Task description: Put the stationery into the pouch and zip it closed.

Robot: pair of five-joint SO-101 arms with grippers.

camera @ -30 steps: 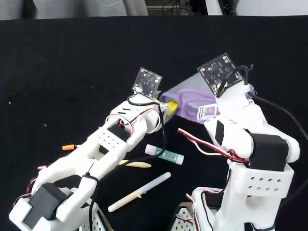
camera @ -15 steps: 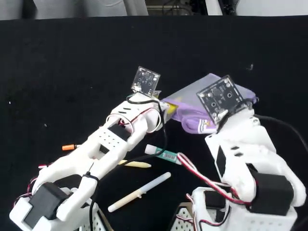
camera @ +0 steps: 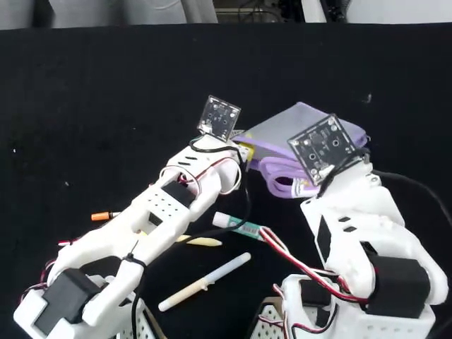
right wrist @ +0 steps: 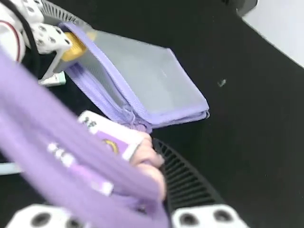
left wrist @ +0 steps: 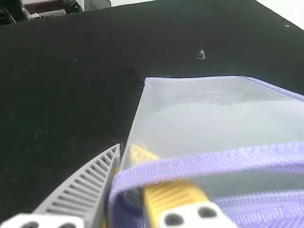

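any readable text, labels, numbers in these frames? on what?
No text is legible.
Glue stick: green label with a barcode, print too small to read.
White tag on the pouch strap: dark and yellow marks, too blurred to read.
Camera boards on the arms: markings too small to read.

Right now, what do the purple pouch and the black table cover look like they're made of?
The purple zip pouch looks like fine, see-through mesh, edged in woven purple fabric tape. The black table cover seems to be matte cloth, going by the lint specks on it.
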